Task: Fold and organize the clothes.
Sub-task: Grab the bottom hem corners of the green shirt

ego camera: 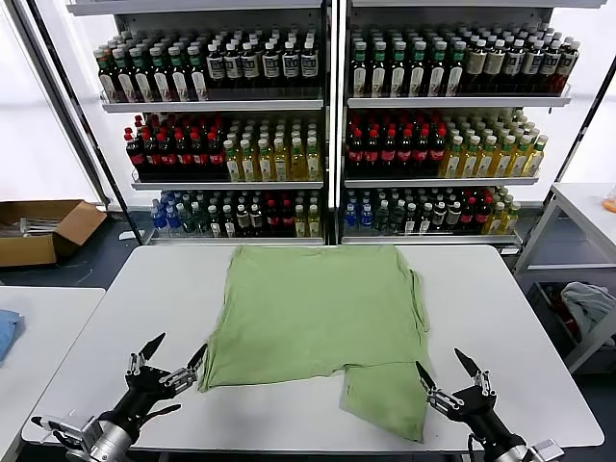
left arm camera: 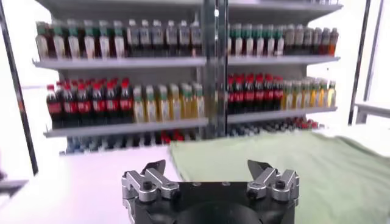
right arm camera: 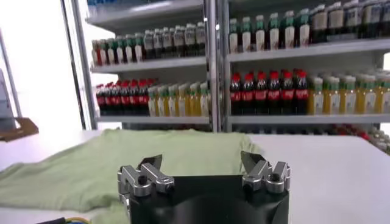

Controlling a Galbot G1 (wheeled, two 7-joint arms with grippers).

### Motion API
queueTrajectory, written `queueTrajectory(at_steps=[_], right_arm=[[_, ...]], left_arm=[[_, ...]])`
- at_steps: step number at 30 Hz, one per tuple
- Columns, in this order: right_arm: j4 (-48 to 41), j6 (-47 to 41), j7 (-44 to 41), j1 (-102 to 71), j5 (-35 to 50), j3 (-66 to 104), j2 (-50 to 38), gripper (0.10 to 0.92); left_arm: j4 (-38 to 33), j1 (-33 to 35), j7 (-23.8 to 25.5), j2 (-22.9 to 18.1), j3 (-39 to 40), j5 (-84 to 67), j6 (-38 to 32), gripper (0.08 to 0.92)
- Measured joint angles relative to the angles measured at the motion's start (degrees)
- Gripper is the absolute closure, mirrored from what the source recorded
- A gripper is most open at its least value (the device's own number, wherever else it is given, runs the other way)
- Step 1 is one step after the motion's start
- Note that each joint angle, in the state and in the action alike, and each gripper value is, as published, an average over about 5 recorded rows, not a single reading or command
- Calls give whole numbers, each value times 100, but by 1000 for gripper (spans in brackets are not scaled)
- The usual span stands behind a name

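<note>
Head view: the light green shirt lies flat on the white table, one part folded over at the near edge. Behind stand shelves of bottles; no label is readable. A cardboard box sits on the floor at left. The left pincer and right pincer hover at the near edge, fingers apart, holding nothing.

shelves of bottles: top of frame | cardboard box: left edge | blue cloth: lower left | grey-white cloth: right edge
</note>
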Motion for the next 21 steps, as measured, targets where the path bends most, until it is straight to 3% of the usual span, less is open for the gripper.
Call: queueTrajectory(at_steps=[15, 18, 21], right_arm=[[210, -1080, 378, -256, -61, -276, -191, 203], [206, -1219, 415, -223, -104, -384, -170, 211], [177, -1326, 439, -169, -171, -517, -145, 268]], left_arm=[[400, -218, -893, 547, 646, -440, 953, 177], [499, -285, -988, 586, 741, -485, 1040, 199], [594, -352, -1060, 615, 814, -528, 1105, 268]])
